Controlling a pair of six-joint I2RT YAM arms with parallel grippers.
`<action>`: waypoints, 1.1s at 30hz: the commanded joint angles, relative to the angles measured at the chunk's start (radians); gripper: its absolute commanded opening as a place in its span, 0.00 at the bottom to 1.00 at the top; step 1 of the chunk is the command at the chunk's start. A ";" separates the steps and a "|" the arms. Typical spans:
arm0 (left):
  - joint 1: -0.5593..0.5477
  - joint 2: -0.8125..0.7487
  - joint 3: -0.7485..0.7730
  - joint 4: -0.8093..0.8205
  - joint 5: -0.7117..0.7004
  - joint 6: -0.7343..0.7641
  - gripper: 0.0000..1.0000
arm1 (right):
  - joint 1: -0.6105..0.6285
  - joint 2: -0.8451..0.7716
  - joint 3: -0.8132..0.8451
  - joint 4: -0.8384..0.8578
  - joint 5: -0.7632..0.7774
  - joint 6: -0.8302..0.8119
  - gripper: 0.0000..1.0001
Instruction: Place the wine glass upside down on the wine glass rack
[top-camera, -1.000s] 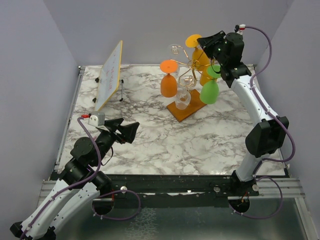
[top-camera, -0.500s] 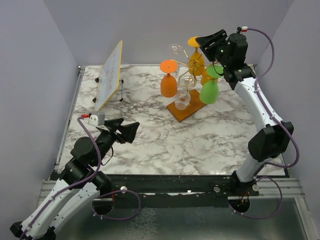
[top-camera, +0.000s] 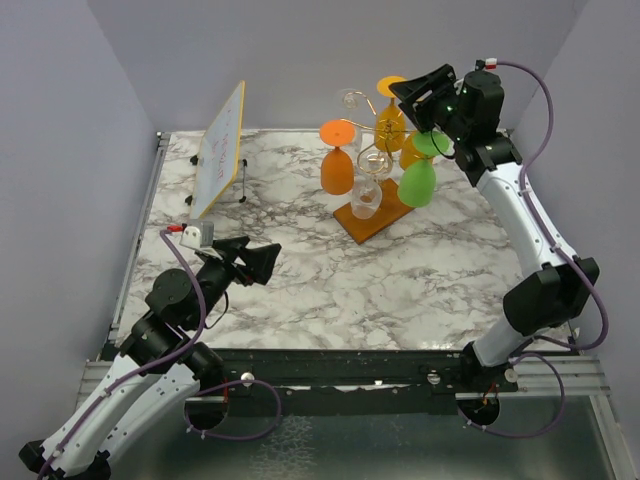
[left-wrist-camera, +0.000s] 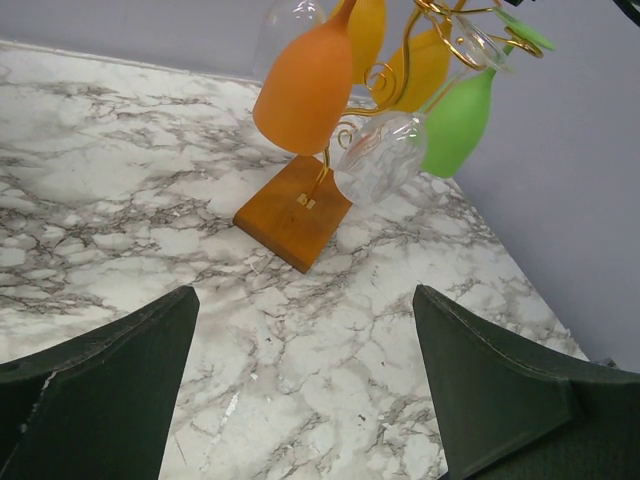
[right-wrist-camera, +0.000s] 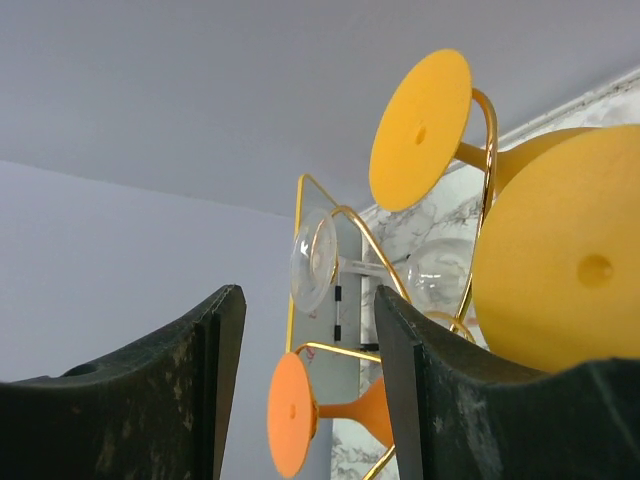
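Note:
The wine glass rack (top-camera: 372, 148), gold wire on a brown wooden base (top-camera: 375, 218), stands at the back centre of the table. A yellow wine glass (top-camera: 391, 122) hangs on it upside down, foot up, beside orange (top-camera: 338, 170), green (top-camera: 419, 183) and clear (top-camera: 365, 196) glasses. My right gripper (top-camera: 408, 92) hovers just right of the yellow foot, open and holding nothing. In the right wrist view the open gripper (right-wrist-camera: 308, 295) frames a clear foot (right-wrist-camera: 312, 260), and yellow feet (right-wrist-camera: 420, 130) sit to its right. My left gripper (top-camera: 268, 258) is open over the near left marble, and the rack base (left-wrist-camera: 295, 210) lies ahead of the left gripper (left-wrist-camera: 305, 295).
A tilted whiteboard (top-camera: 218, 150) with a yellow frame stands at the back left. The marble table (top-camera: 400, 290) is walled by grey panels on three sides. A second yellow glass (top-camera: 410, 152) hangs close under my right wrist.
My right gripper has opened and drawn back slightly toward the front from the yellow glass, which stays hanging on the rack. The left arm has barely moved.

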 joint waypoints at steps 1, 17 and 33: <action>-0.004 0.010 0.046 -0.028 -0.013 -0.004 0.89 | -0.003 -0.084 -0.042 0.007 -0.053 -0.002 0.59; -0.003 0.112 0.176 -0.166 -0.113 0.046 0.99 | -0.003 -0.838 -0.502 -0.330 0.109 -0.511 0.61; -0.003 0.166 0.400 -0.321 -0.229 0.229 0.99 | -0.003 -1.153 -0.596 -0.807 0.425 -0.613 0.90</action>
